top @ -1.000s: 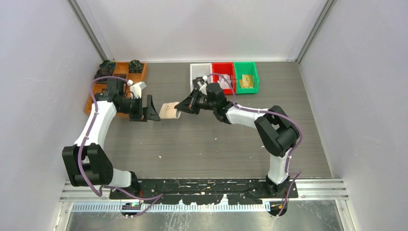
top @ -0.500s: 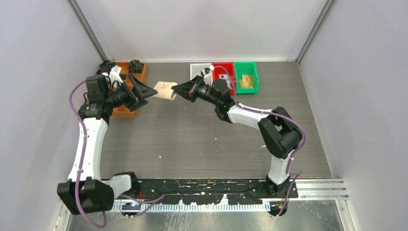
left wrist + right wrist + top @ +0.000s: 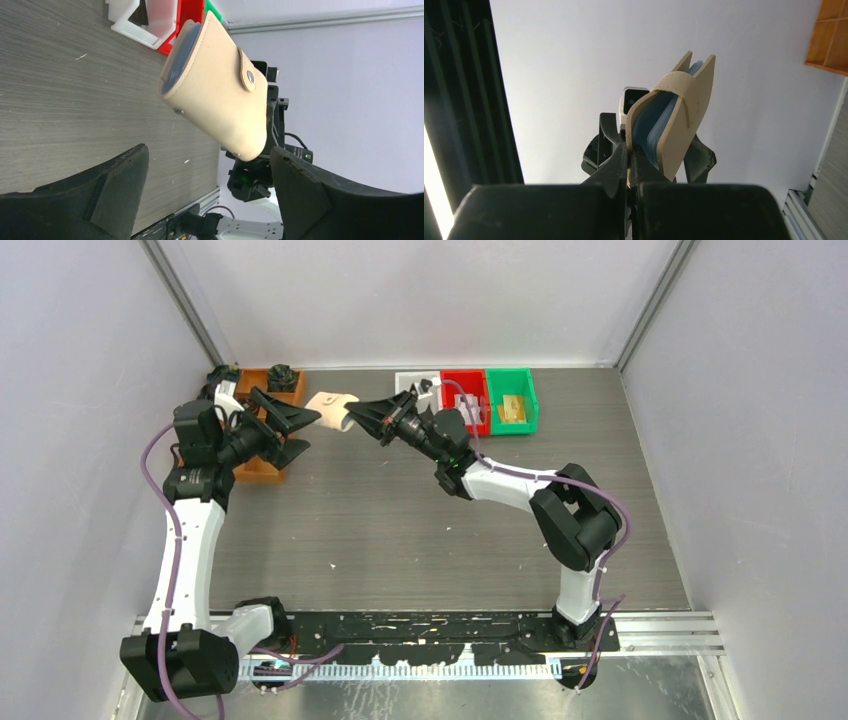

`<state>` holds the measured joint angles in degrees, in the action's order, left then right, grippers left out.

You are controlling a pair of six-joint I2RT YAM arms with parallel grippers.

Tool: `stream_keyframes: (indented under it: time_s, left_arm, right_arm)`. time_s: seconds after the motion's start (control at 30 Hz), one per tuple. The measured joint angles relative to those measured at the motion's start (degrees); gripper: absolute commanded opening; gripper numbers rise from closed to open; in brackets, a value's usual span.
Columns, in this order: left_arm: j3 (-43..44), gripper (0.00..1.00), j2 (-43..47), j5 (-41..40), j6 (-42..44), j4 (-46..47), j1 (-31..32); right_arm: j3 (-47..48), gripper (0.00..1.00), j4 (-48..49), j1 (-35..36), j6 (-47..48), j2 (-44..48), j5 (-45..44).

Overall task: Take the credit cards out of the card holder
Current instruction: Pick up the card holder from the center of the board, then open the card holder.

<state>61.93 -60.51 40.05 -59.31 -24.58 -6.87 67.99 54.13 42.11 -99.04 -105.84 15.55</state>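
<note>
The tan card holder (image 3: 330, 407) is held in the air near the back left, folded, with its snap strap over the outside (image 3: 215, 95). My right gripper (image 3: 352, 412) is shut on one tan flap (image 3: 630, 155). Blue-grey pockets (image 3: 649, 125) show between the flaps, and I cannot tell whether they hold cards. My left gripper (image 3: 308, 432) is open, its fingers (image 3: 115, 180) wide apart on either side of the holder's lower end without touching it. Gold-coloured things lie in the green bin and whitish ones in the red bin.
White (image 3: 408, 380), red (image 3: 463, 385) and green (image 3: 525, 390) bins stand in a row at the back. An orange-brown compartment tray (image 3: 255, 383) sits at the back left, partly under my left arm. Walls close in on the left, back and right.
Both grippers have lifted and moved toward the back left. The right one carried the card holder along, and the open left one stayed facing it.
</note>
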Motion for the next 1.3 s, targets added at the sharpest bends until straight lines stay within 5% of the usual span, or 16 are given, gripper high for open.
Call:
stream_keyframes:
  time_s: [0.2,0.6,0.63,0.7,0.77,0.87,1.07,1.3]
  left_arm:
    - [-0.92,0.78,0.0,-1.49,-3.61,2.25,0.0]
    - [-0.87,0.26,-0.02,-4.15,-6.29,4.98,-2.19]
    - [-0.85,0.21,-0.02,-4.26,-6.38,5.03,-2.27]
    - [-0.55,0.13,-0.02,-4.52,-6.21,4.9,-2.4]
    - [0.17,0.05,-0.02,-4.55,-5.31,4.33,-2.49]
    - [1.25,0.0,-0.57,-5.44,-2.23,2.86,-2.56]
    - [5.92,0.0,-2.93,-1.2,5.2,1.62,-2.73]
    - [7.06,0.05,-2.97,12.79,9.81,2.8,-2.6]
  right_arm:
    - [2.25,0.01,1.27,2.99,-2.12,-1.46,-1.88]
    - [0.44,0.01,1.16,6.21,-1.92,-1.44,-4.31]
    - [0.35,0.05,0.79,6.25,-1.57,-1.44,-4.35]
    - [0.35,0.36,0.11,6.43,-0.96,-1.44,-4.31]
    - [0.35,0.56,-0.46,6.56,-0.31,-1.44,-3.93]
    - [0.35,0.81,-1.49,6.4,1.25,-0.68,-1.88]
    - [-0.17,0.98,-13.44,3.61,9.4,4.09,6.91]
    - [3.02,0.99,-28.96,-0.7,24.85,7.98,15.72]
